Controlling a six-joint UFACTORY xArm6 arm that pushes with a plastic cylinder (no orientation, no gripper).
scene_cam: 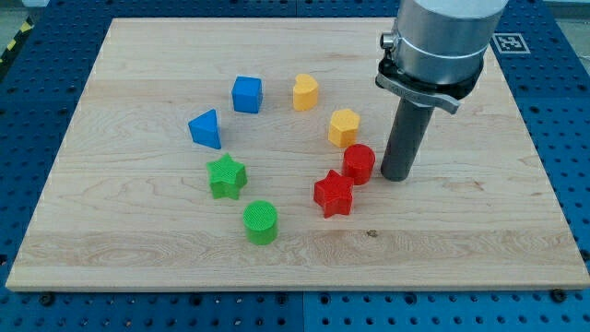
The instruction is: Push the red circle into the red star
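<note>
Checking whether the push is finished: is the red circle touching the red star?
Touching: the camera view shows the red circle meeting the red star with no board visible between them.

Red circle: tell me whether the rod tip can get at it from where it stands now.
Probably yes. My tip stands just to the view's right of the red circle, with bare board between them and no block in the gap. The red star lies on the circle's far side, toward the lower left.

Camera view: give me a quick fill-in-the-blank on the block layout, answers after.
1. My tip stands just to the view's ____ of the red circle block.
2. The red star block lies toward the view's lower ____ of the red circle block.
3. The green star block sits above the green ____ block.
Answers: right; left; circle
</note>
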